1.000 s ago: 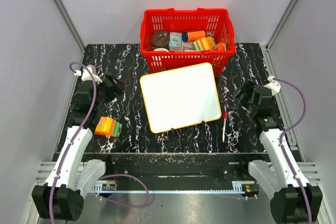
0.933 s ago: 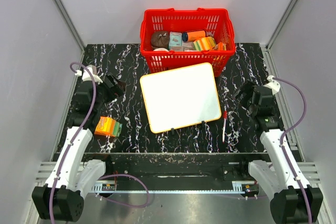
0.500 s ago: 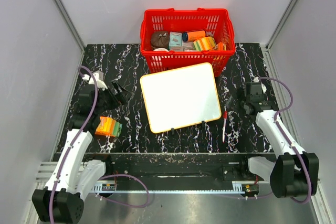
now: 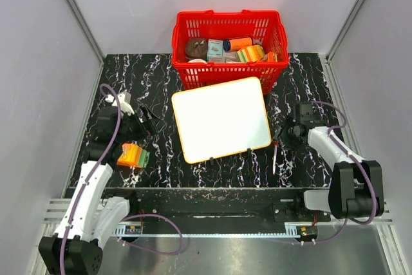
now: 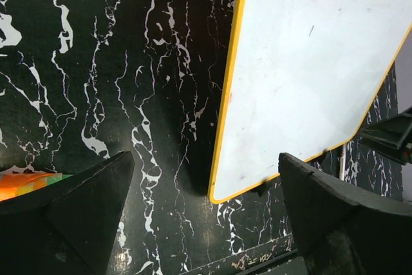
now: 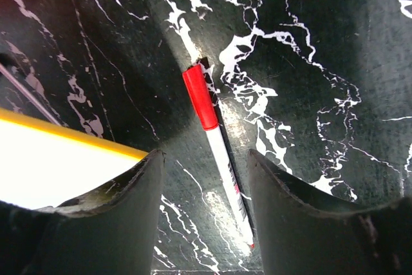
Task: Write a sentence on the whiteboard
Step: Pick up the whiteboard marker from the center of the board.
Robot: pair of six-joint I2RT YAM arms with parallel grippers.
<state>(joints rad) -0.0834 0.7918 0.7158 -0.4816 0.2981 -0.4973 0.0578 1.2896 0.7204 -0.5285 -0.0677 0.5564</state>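
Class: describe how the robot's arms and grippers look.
Both the left arm and right arm have white shells with black joints and bases; a thin purple cable loops along each. The left gripper and right gripper have matt black, wedge-shaped fingers.

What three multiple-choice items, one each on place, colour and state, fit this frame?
1. Where is the marker? A in the basket; B on the table, right of the whiteboard; C on the whiteboard.
2. Its cap is: A blue; B red; C green.
3. The right claw is: A shut on the marker; B shut, empty; C open.
Key: B, the top view shows it beside the board's right edge; B, the wrist view shows a red cap; C, its fingers stand apart either side of the marker.
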